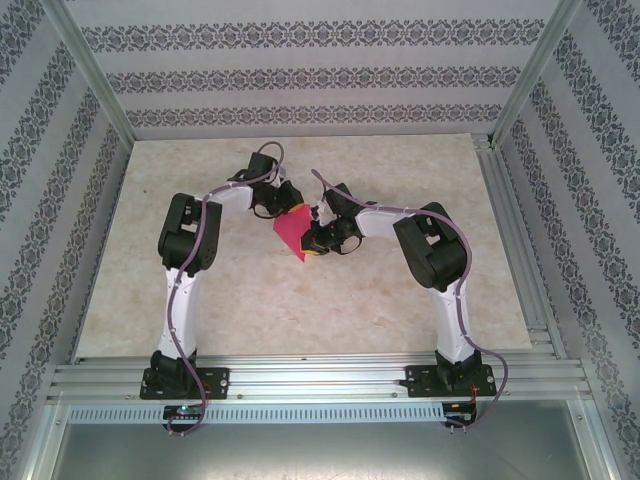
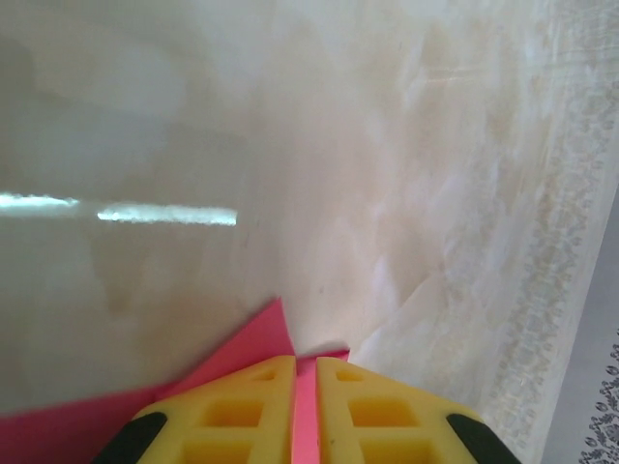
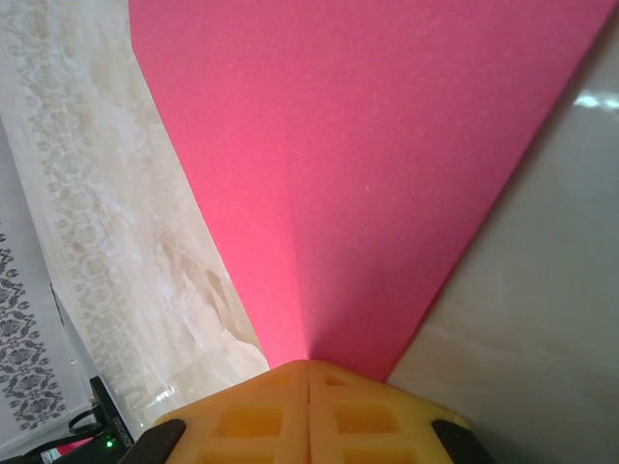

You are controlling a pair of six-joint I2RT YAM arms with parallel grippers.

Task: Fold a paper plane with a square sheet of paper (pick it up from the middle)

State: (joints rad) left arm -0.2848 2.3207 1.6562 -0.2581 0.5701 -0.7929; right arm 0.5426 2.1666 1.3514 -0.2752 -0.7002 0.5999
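The pink sheet of paper (image 1: pixel 293 232) lies on the middle of the table, held by my right gripper only and folded along a centre crease. My left gripper (image 1: pixel 287 206) reaches it from the upper left. In the left wrist view its yellow fingers (image 2: pixel 242 411) stand almost together, with a strip of the sheet of paper (image 2: pixel 247 350) showing in the narrow slot at the left gripper (image 2: pixel 305 362). My right gripper (image 1: pixel 320 236) comes in from the right. In the right wrist view the right gripper (image 3: pixel 309 364) is shut on one edge of the sheet of paper (image 3: pixel 368 145), and the crease runs away from the fingertips.
The marble-patterned table (image 1: pixel 350 300) spreads around the arms. Aluminium rails (image 1: pixel 320 375) run along the near edge and a frame post (image 1: pixel 515 250) lines the right side. Patterned walls enclose the back and both sides.
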